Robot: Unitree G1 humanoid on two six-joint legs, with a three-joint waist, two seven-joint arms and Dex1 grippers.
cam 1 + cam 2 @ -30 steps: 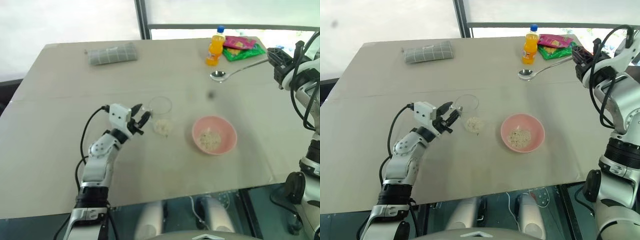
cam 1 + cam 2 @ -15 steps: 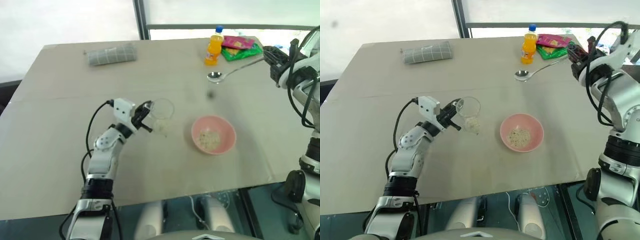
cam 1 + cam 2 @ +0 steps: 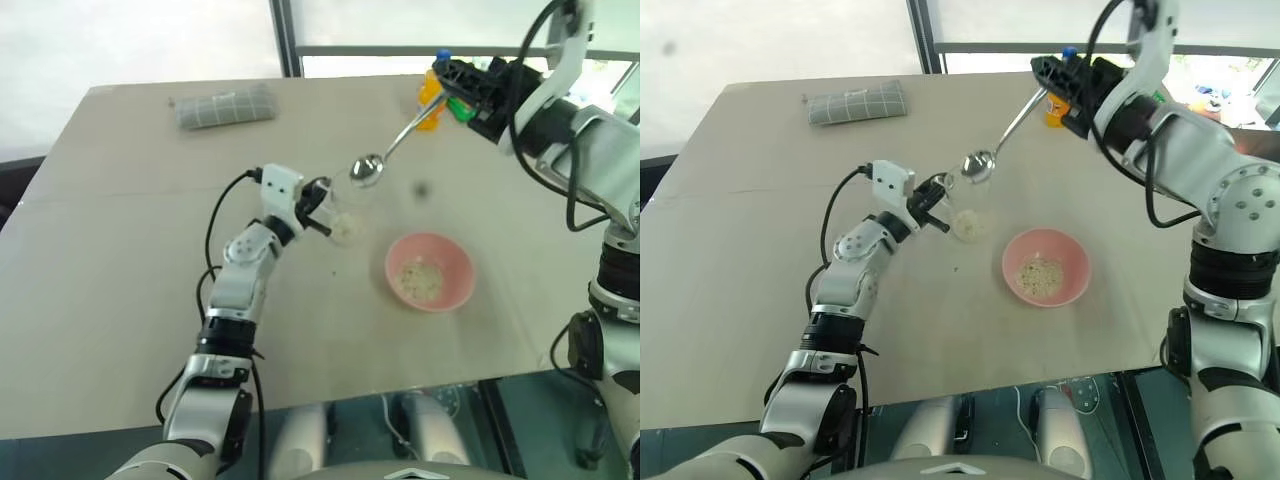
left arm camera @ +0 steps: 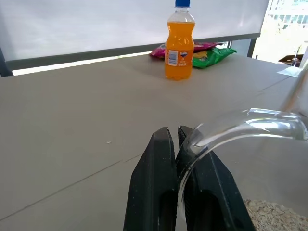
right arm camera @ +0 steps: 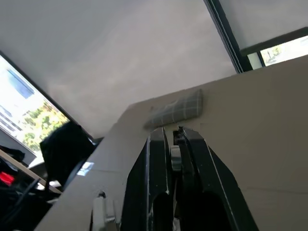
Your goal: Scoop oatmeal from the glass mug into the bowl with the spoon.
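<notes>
2 claws clamp: left claw (image 4: 174, 139) seemingly on glass mug (image 4: 250, 144) handle, right claw (image 3: 447, 72) on spoon (image 3: 385, 150), angled down-left.

Beige table (image 3: 120, 300), bright windows (image 3: 140, 40) behind, dark frame post (image 3: 284, 38)

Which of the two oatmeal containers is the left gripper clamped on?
The glass mug: the left gripper is shut on its handle, spoon poised above. The pink bowl sits apart toward the robot's right, untouched, oatmeal inside.

Beige table (image 3: 120, 260) — pink bowl (image 3: 428, 271), glass mug (image 3: 345, 222), orange bottle (image 4: 179, 41), folded cloth (image 3: 225, 106).
</notes>
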